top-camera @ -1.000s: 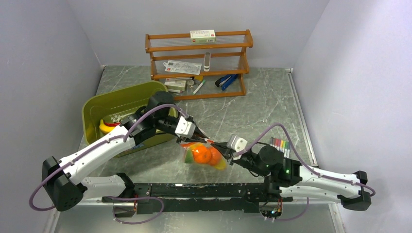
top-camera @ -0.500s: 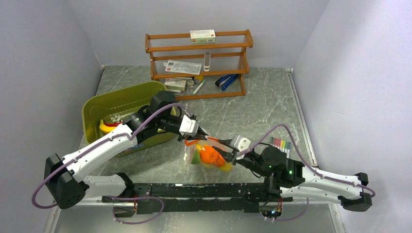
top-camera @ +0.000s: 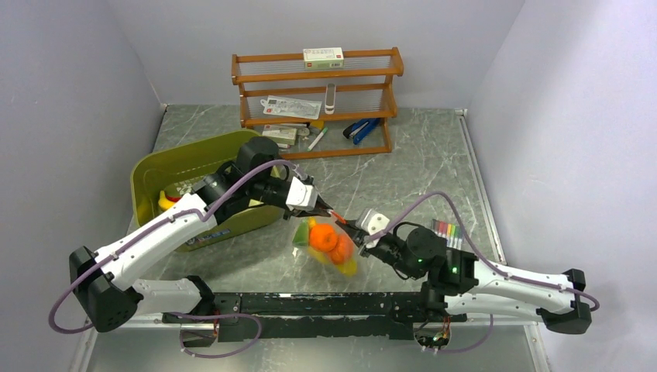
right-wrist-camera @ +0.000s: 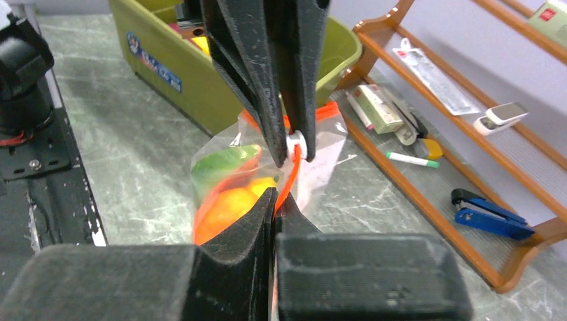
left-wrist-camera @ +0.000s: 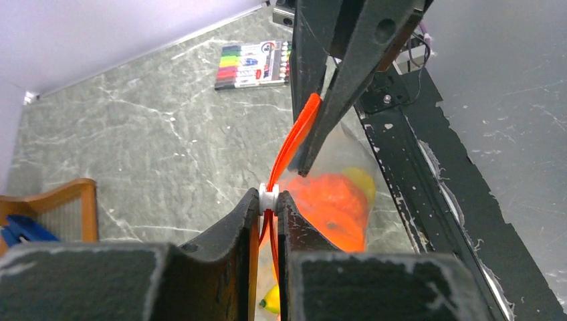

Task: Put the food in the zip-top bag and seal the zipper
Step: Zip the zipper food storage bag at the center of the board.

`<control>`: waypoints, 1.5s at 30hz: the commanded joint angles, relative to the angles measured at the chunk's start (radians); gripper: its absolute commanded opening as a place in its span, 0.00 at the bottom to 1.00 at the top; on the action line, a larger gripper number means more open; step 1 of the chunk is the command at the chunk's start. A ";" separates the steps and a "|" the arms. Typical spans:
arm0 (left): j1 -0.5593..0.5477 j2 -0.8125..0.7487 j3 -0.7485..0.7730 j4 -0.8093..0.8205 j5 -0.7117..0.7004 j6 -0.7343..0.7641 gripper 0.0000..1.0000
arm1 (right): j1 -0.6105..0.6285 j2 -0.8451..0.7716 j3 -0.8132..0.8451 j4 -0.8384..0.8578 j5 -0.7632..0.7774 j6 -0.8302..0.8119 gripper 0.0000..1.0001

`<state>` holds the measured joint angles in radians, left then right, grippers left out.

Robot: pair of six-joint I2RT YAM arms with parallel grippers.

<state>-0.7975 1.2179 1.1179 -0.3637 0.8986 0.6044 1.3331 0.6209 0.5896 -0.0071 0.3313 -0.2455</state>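
The zip-top bag (top-camera: 329,248) hangs clear of the table between my two grippers. Inside it is the food: orange rounds (left-wrist-camera: 331,204), a green piece (right-wrist-camera: 220,164) and a yellow piece (top-camera: 350,267). The orange-red zipper (left-wrist-camera: 297,130) runs taut from one gripper to the other. My left gripper (left-wrist-camera: 269,199) is shut on the zipper's white tab (right-wrist-camera: 296,144). My right gripper (right-wrist-camera: 275,197) is shut on the zipper strip a short way further along. In the top view the left gripper (top-camera: 329,211) and right gripper (top-camera: 350,229) nearly meet tip to tip.
An olive-green tub (top-camera: 166,167) holding a banana (top-camera: 166,203) stands at the left under my left arm. A wooden shelf (top-camera: 318,101) with a blue stapler (top-camera: 360,129) and packets is at the back. A marker pack (top-camera: 448,231) lies at the right.
My left gripper has moved a little, together with the right gripper. The bag has swung and now hangs narrower beneath them.
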 commanded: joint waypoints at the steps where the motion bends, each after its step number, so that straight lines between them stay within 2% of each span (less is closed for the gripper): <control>1: 0.003 -0.009 0.095 -0.098 -0.057 0.082 0.07 | -0.002 -0.054 0.070 0.000 0.032 -0.031 0.00; 7: 0.007 -0.012 0.103 -0.181 -0.161 0.133 0.07 | -0.002 -0.102 0.102 -0.120 0.107 -0.028 0.00; 13: 0.012 -0.010 0.107 -0.183 -0.160 0.130 0.07 | -0.002 -0.208 0.074 -0.144 0.151 -0.023 0.00; 21: 0.031 -0.007 0.130 -0.250 -0.227 0.160 0.07 | -0.002 -0.247 0.074 -0.214 0.184 0.031 0.00; 27: 0.100 -0.024 0.108 -0.277 -0.217 0.174 0.07 | -0.002 -0.283 0.082 -0.224 0.221 0.048 0.00; 32: 0.118 -0.031 0.113 -0.257 -0.163 0.163 0.07 | -0.002 -0.238 0.079 -0.226 0.177 0.054 0.00; 33: 0.118 -0.031 0.114 -0.249 -0.147 0.159 0.07 | -0.002 -0.215 0.080 -0.229 0.164 0.057 0.01; 41: 0.118 -0.008 0.099 -0.199 -0.068 0.111 0.07 | -0.002 0.012 0.190 -0.244 0.008 0.064 0.46; 43: 0.118 -0.010 0.095 -0.194 -0.034 0.108 0.07 | -0.002 0.058 0.214 -0.237 -0.022 0.052 0.52; 45: 0.118 -0.022 0.077 -0.171 -0.017 0.096 0.07 | -0.002 0.107 0.225 -0.219 -0.021 0.036 0.54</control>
<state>-0.6842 1.2102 1.2179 -0.6003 0.7853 0.7246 1.3315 0.6712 0.7650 -0.2592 0.3672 -0.1860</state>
